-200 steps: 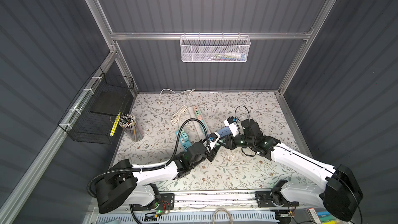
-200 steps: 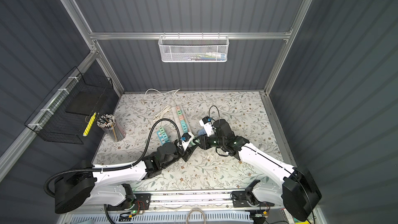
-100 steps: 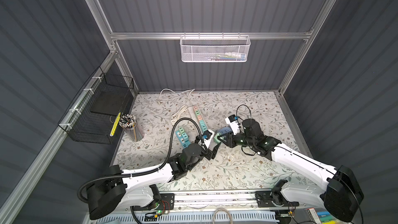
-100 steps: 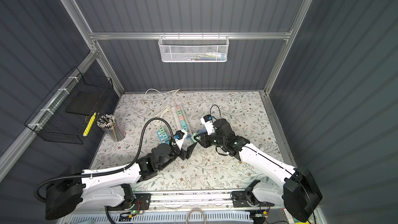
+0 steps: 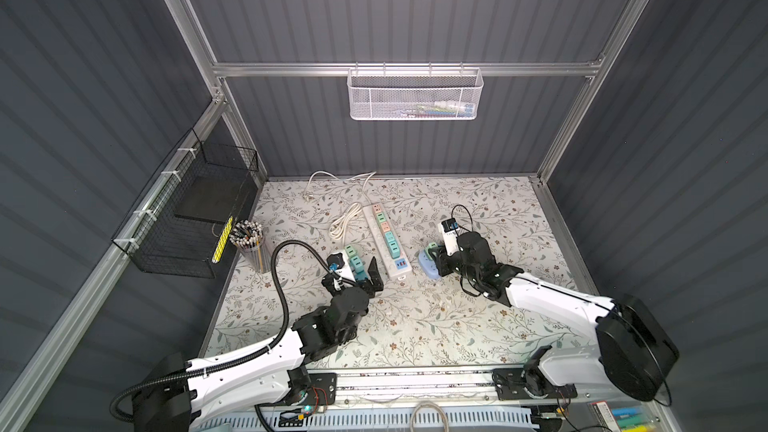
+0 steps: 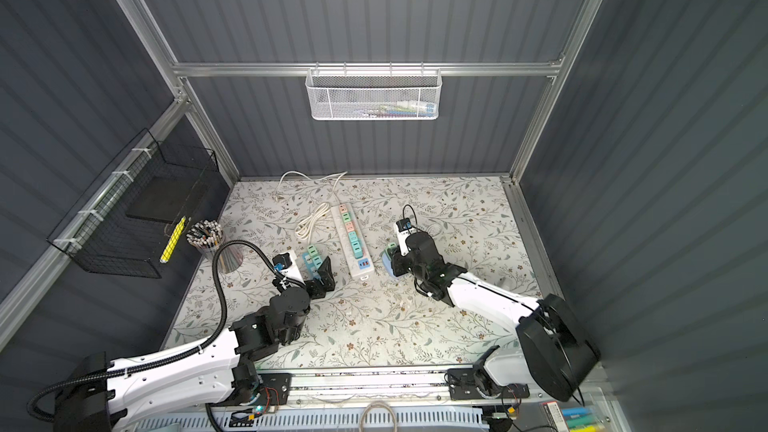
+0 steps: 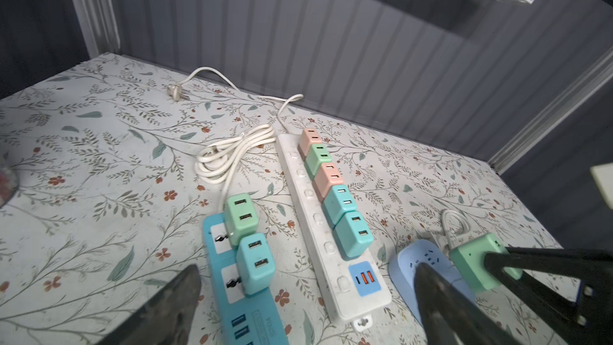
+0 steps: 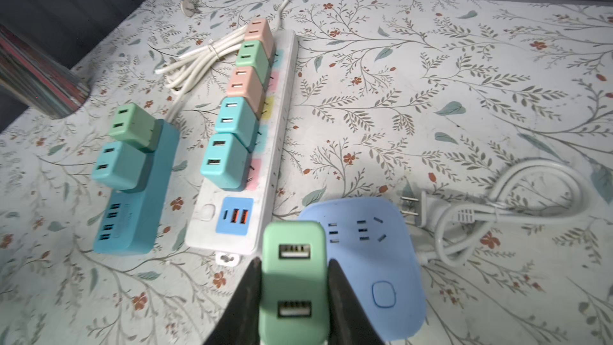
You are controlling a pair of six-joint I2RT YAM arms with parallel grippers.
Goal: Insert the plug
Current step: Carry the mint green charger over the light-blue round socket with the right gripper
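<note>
Open table [image 5: 415,326] runs right and near, while the white power strip [image 5: 386,243] and teal strip [image 7: 245,293] crowd the left-middle. The right gripper [image 8: 294,265] clenches the green plug [image 8: 293,293] over the strip-side edge of the blue socket pad [image 8: 374,260]. The left gripper [image 7: 305,280] is spread wide, holding nothing, above the teal strip.

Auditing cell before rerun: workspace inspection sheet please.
Surface: floral mat.
Job's things: green plug held at blue hub; its sockets show unfilled.
Clutter: white strip carrying five chargers, teal strip carrying two, pencil cup.
Grippers: left gripper open, holding nothing; right gripper shut on the green plug.
Cables: coiled white cord beside white strip; hub cord lies loose.
Surroundings: white mesh basket on rear wall, black wire basket at side.
</note>
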